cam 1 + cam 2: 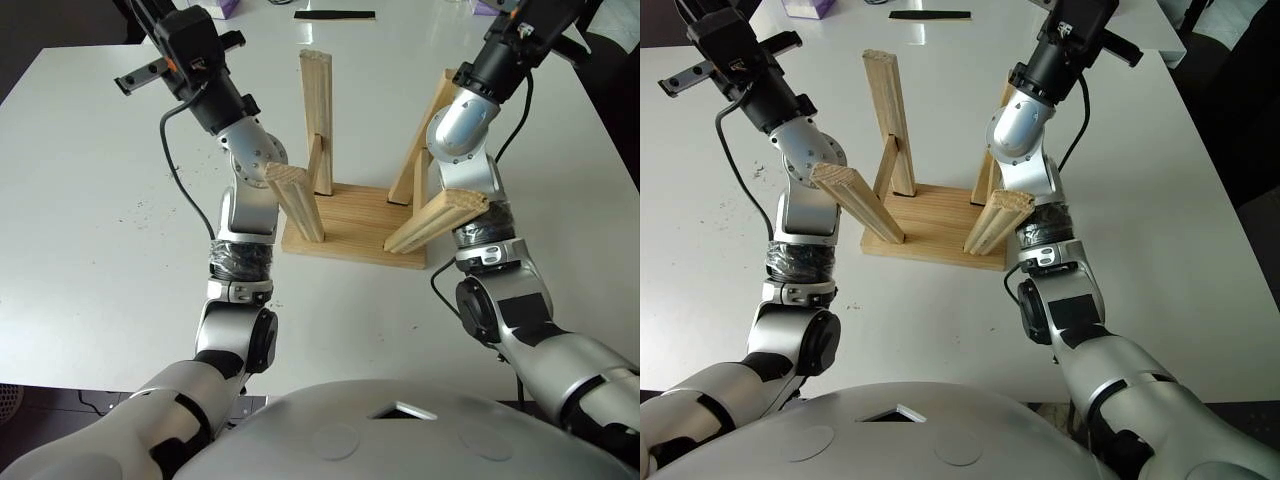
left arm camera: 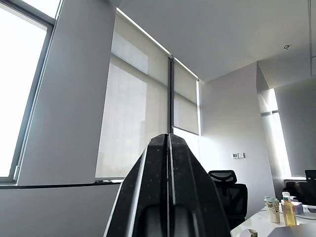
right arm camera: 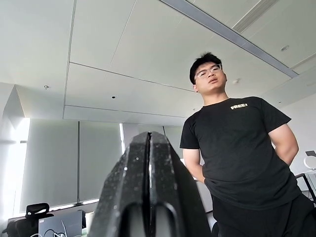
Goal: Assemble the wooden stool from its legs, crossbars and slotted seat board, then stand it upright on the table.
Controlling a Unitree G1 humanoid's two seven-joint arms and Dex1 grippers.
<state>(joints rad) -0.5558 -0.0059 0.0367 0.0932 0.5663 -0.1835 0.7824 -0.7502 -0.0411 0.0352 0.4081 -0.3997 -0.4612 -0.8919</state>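
**Status of the workpiece.** The stool is lying upside down on the white surface (image 1: pixel 80 200). The seat board (image 1: pixel 350 215) is resting flat, and the legs are pointing upward from it. This placement gives the legs a broad, steady base while they are seated in the slots.

- The front-left leg (image 1: pixel 295 200) and the front-right leg (image 1: pixel 435 220) are leaning outward from the near corners of the seat board.
- The back-left leg (image 1: pixel 318 110) is standing at the far left corner of the seat board.
- The back-right leg (image 1: pixel 432 125) is rising from the far right corner and is partly hidden by the right arm.
- A short crossbar (image 1: pixel 887 165) is running forward from the back-left leg just above the seat board. Whether it is fully seated cannot be determined.

**Status of the arms.** The forearms are flanking the seat board, one just beside each short edge.

- The left claw (image 2: pixel 168 136) is raised high above the seat board and pointing up toward the ceiling. Its fingers are pressed together and holding nothing.
- The right claw (image 3: pixel 149 134) is in the same raised attitude, pressed together and empty.

This posture is probably keeping both claws clear of the splayed legs.

**Assessment.** The joining appears largely complete. The stool is not yet standing upright, so turning it over onto its legs is judged to be the remaining step. The outward lean of the front legs could mean loose joints, which would be a risk during turning.
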